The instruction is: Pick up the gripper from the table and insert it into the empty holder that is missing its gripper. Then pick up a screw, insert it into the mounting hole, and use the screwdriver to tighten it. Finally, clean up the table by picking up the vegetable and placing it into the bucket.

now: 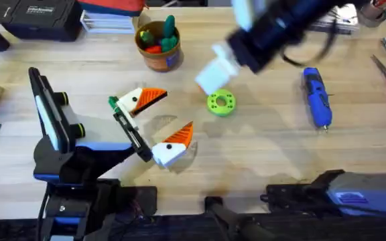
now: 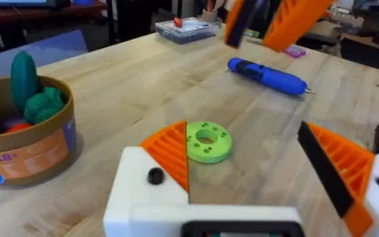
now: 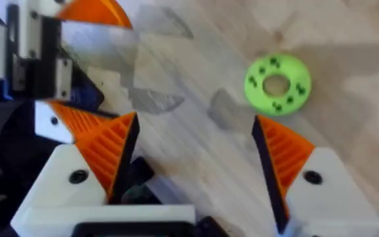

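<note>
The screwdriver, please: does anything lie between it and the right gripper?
Nothing visible does. In the overhead view, bare table separates the open right gripper from the screwdriver. The green disc lies close by the gripper but off that line.

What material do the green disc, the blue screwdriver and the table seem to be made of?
The green disc looks like matte printed plastic: a uniform bright colour with small moulded holes. The screwdriver seems to be smooth blue plastic with a thin metal bit at its tip. The table looks like pale wood, with visible grain lines.
</note>
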Controlling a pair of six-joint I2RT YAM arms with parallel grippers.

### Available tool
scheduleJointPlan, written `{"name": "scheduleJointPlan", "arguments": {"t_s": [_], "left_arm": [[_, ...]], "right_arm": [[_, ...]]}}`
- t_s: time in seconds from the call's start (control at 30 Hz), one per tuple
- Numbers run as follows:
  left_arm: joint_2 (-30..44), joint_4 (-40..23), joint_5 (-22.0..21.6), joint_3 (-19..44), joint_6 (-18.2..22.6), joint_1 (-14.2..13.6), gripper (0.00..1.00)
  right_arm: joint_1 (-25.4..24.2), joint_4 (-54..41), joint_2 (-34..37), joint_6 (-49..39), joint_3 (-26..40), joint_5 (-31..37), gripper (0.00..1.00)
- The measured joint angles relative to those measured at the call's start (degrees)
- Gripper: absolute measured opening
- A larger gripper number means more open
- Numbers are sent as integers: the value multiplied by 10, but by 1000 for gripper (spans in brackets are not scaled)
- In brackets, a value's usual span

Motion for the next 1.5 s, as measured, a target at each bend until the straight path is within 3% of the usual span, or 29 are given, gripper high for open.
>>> {"name": "scheduleJointPlan", "arguments": {"t_s": [0.2,0.23,0.27,0.3,0.5,0.67,0.7,0.9,1.03,1.27,1.3,1.5], "left_arm": [[0,0,0,0,0,0,985],[0,0,0,0,0,0,985],[0,0,0,0,0,0,985],[0,0,0,0,0,0,985],[0,0,0,0,0,0,985],[0,0,0,0,0,0,986],[0,0,0,0,-2,0,919],[0,0,0,0,3,0,38],[0,0,0,0,2,0,11],[0,0,0,0,2,0,9],[0,0,0,0,2,0,9],[0,0,0,0,2,0,9]], "right_arm": [[-131,12,-172,-28,-188,-114,994],[-158,4,-202,-43,-205,-142,994],[-220,-19,-265,-108,-242,-216,994],[-235,-25,-280,-135,-253,-237,994],[-257,-30,-316,-303,-287,-298,993],[-258,-29,-315,-384,-288,-312,994],[-258,-30,-314,-392,-288,-313,993],[-258,-29,-293,-416,-288,-317,993],[-258,-28,-283,-420,-288,-317,993],[-264,-1,-263,-401,-288,-267,994],[-285,55,-246,-354,-288,-213,993],[-356,159,-196,-237,-288,7,994]]}}
